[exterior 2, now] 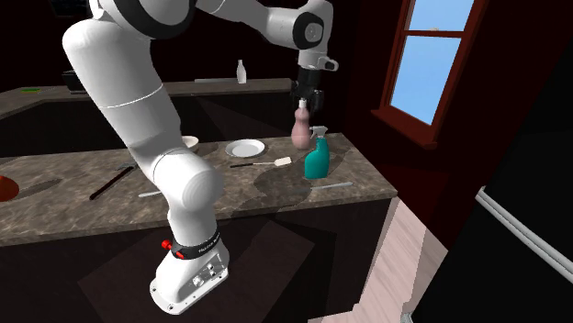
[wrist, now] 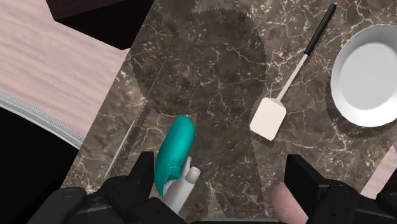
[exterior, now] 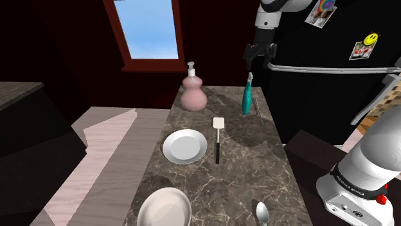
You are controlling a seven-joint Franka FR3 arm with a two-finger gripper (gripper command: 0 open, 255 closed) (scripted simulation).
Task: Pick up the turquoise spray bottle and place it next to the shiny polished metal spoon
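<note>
Your tool hangs above the turquoise spray bottle with its two black fingers spread wide and nothing between them in contact; it holds nothing. In the wrist view you look down on the bottle, whose white nozzle sits close to one finger while the other finger stands well apart from it.

The bottle stands upright on the dark marbled counter, at the far end in the shoulder view, near the edge that faces the black fridge. A thin grey rod lies on the counter just beside it. Toward the shoulder view's left you have a pink soap dispenser, also upright.

Nearer the stand lies a white spatula with a black handle, and beside it a white plate. A white bowl sits at the counter's near end. The metal spoon lies there too, at the shoulder view's bottom edge, well apart from the bottle.

In the second exterior view you see the tool between the dispenser and the bottle, higher than both.
</note>
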